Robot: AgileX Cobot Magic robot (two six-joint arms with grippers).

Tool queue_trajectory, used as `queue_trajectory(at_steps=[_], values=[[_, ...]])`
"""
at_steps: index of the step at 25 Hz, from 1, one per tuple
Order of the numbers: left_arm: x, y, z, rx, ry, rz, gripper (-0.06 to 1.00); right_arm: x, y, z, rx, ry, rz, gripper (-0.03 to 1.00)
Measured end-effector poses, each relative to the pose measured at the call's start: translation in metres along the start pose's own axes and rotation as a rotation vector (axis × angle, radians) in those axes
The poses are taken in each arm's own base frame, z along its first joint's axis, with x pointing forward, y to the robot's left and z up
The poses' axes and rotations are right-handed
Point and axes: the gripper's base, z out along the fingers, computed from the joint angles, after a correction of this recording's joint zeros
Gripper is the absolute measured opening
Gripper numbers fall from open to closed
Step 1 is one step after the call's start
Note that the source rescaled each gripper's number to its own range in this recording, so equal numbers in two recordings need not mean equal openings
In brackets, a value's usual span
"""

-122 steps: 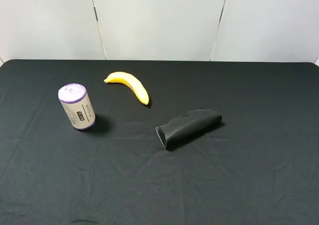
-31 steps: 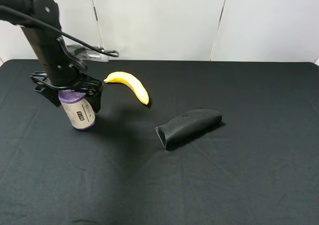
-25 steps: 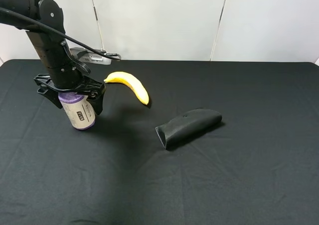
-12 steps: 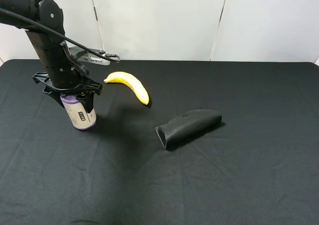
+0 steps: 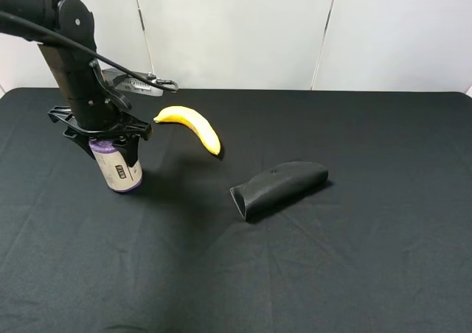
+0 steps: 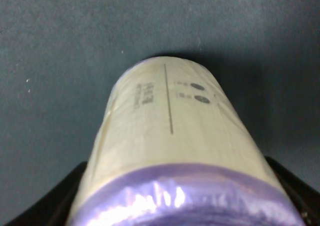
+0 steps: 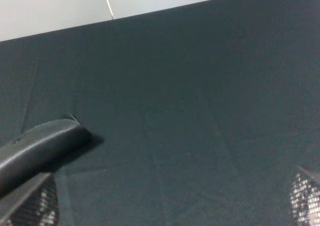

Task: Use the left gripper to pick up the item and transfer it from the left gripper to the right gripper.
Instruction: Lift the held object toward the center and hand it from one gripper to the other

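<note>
1. The black cloth of the tabletop (image 5: 221, 281) lies bare along the near edge of the high view.
2. A black curved pouch (image 5: 280, 187) lies on its side right of centre, its open mouth turned to the near left.
3. The right gripper (image 7: 170, 201) shows only in its own wrist view. Its two mesh-faced fingertips (image 7: 35, 206) sit at opposite edges of that picture, so the jaws are wide, with nothing but cloth between them. One end of the pouch (image 7: 35, 151) lies close in front of it.
4. The roll (image 5: 122, 172) stands upright on the left, leaning slightly, its whitish printed label facing the high camera. Its lower purple end is down at the cloth; whether it rests there or is just clear I cannot tell.
5. The left gripper (image 5: 105, 143) comes down from above, and its jaws are clamped on the roll's upper purple end. The left wrist view shows the roll (image 6: 175, 141) filling the space between the black fingers (image 6: 55, 203).
6. A yellow banana (image 5: 192, 125) lies farther back, just right of the arm, apart from the roll.
7. White wall panels (image 5: 236, 31) stand behind the tabletop.
</note>
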Motion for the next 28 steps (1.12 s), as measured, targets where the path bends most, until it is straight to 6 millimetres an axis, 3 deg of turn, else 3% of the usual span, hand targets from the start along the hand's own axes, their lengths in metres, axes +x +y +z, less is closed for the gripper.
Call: queue_trajectory(at_steps=[12,18,28], values=[[-0.023,-0.002,-0.062,0.0,0.001,0.003,0.0,0.0,0.0,0.0,0.0,0.0,0.0,1.0],[-0.027,-0.005,-0.071,0.031,-0.018,-0.006,0.0,0.0,0.0,0.0,0.0,0.0,0.0,1.0],[-0.036,-0.03,-0.077,0.317,-0.109,-0.041,0.0,0.0,0.0,0.0,0.0,0.0,0.0,1.0]])
